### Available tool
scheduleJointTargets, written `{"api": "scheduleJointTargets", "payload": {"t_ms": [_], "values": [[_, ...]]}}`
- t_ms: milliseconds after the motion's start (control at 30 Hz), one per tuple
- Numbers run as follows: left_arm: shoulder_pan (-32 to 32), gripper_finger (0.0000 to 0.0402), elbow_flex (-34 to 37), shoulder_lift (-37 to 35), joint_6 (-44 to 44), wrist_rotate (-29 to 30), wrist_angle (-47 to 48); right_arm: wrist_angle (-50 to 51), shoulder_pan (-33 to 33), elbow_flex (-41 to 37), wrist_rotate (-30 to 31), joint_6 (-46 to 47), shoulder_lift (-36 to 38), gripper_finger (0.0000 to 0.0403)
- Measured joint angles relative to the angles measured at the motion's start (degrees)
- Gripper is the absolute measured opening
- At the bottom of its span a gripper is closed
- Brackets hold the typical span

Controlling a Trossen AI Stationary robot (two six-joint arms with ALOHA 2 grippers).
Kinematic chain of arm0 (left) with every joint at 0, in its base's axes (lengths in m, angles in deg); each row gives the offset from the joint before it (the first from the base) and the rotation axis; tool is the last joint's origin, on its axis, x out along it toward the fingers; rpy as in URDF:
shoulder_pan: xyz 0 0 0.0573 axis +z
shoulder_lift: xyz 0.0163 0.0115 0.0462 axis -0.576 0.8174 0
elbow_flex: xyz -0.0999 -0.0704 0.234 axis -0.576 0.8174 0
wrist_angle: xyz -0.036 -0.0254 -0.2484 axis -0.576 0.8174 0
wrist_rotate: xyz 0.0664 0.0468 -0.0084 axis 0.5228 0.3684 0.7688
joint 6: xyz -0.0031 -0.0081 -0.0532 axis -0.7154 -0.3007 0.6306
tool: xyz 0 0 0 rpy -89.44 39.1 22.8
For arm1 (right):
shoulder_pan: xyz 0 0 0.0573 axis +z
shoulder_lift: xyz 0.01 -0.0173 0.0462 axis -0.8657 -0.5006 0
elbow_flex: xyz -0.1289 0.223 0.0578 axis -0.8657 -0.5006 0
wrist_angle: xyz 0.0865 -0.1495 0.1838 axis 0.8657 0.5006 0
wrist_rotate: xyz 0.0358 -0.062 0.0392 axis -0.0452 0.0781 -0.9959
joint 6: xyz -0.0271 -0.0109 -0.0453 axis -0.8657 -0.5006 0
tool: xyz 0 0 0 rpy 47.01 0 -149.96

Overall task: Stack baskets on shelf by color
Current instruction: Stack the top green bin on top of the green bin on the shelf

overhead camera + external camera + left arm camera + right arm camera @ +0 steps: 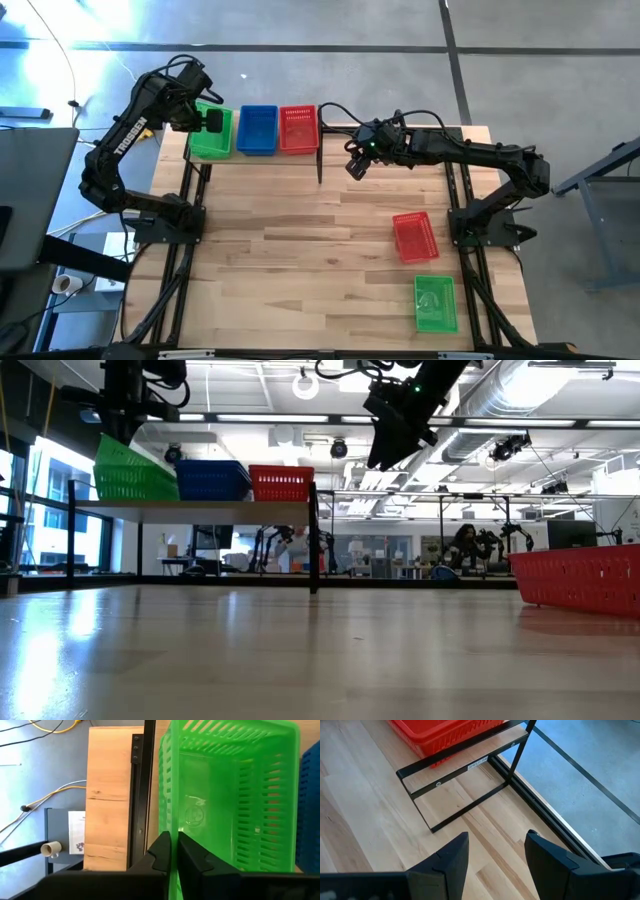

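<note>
Left gripper [173, 851] is clenched on the near wall of the tilted green basket [235, 795], which sits at the shelf's [187, 148] end beside the blue basket [257, 130]

Grey floor [300, 25], bright ceiling lights [305, 385]

Low view: red basket [580, 578] at the surface's right was cut off by the frame edge; the loose green basket did not show there. Left wrist view: green basket [230, 795] ran past the top edge, and the blue basket [310, 810] beside it showed only as a sliver. Background figures were too blurred to tell.
</note>
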Motion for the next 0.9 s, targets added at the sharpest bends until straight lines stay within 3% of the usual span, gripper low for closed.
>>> {"api": "scheduleJointTargets", "payload": {"t_ms": [500,900], "values": [[0.0,0.0002,-3.4,-1.8,0.0,-1.2,0.0,0.0,0.0,0.0,0.0,0.0,0.0,0.0177],[0.0,0.0002,-3.8,-1.8,1.5,-5.9,0.0,0.0,0.0,0.0,0.0,0.0,0.0,0.0177]]}}
